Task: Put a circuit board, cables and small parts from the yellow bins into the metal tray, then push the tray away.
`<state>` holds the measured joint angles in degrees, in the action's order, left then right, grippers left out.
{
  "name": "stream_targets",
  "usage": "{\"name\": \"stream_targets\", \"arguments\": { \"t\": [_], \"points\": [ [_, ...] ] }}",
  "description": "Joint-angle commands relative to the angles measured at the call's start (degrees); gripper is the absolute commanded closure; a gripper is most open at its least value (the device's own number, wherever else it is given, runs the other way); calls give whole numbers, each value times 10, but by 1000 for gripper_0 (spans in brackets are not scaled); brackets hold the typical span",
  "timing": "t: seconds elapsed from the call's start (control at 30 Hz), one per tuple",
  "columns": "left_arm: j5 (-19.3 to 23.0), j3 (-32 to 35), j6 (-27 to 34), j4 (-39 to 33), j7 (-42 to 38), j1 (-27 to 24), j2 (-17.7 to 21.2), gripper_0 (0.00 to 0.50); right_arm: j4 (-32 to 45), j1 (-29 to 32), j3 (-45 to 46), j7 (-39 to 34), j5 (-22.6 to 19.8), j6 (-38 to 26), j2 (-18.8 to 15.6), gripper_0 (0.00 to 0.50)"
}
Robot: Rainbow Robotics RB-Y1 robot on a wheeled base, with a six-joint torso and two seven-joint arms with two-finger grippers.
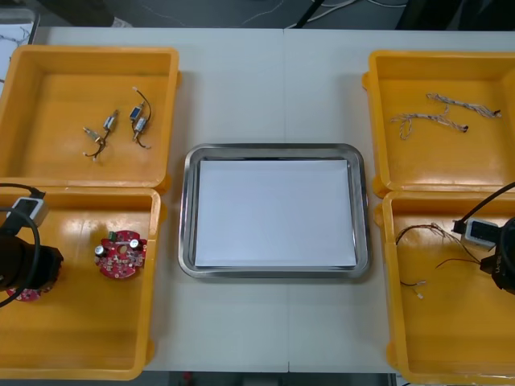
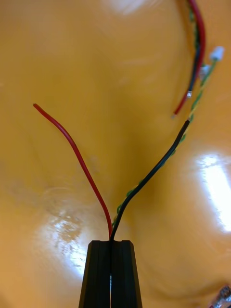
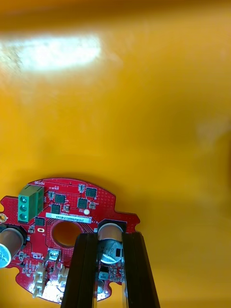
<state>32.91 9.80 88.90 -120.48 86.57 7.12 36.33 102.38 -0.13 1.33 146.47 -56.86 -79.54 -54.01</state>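
- The left gripper [image 3: 109, 236] is working at the lower left of the front view, over the lower-left yellow bin [image 1: 88, 338]. Its fingers are standing narrow, pinching the grey can-shaped part that sticks up from the circuit board [image 3: 72, 207].
- Whether that board is lying on the bin floor or hanging just above it, I cannot tell.
- A second circuit board [image 1: 121, 253] is lying free, just right of the held one in the front view.
- The right gripper [image 2: 111, 243] is working at the right edge of the front view, over the lower-right yellow bin [image 1: 451, 346]. Its fingers are pressing almost together on the cables [image 2: 144, 180], a red strand and a black one fanning away from the tips.
- The metal tray [image 1: 273, 150] is sitting at frame centre, white inside and holding nothing, its long axis running left to right.
- Judging by this, each load is needing an inward carry, the board rightward and the cables leftward.
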Motion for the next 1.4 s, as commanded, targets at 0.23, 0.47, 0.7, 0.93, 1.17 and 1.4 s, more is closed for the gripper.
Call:
{"name": "stream_targets", "arguments": {
  "t": [0.23, 0.47, 0.7, 0.93, 1.17, 1.4],
  "points": [
    [-41, -10, 1, -60, -8, 55, -65, 500, 34, 34, 5, -26, 3, 5, 21, 500],
    [-63, -19, -11, -61, -10, 59, -79, 500, 53, 59, 10, -38, 4, 12, 21, 500],
    [-76, -19, -14, -61, -9, 59, -93, 377, 56, 66, 13, -51, 11, 38, 22, 305],
    [-81, -20, -14, -60, -7, 59, -93, 158, 56, 66, 26, -61, 14, 44, 22, 0],
    [-82, -20, -11, -61, -7, 51, -85, 125, 58, 66, 49, -50, 16, 33, 21, 0],
    [-69, 9, 39, -61, 0, 16, -79, 118, 63, 66, 61, -27, 25, 24, 17, 0]
  ]
}}
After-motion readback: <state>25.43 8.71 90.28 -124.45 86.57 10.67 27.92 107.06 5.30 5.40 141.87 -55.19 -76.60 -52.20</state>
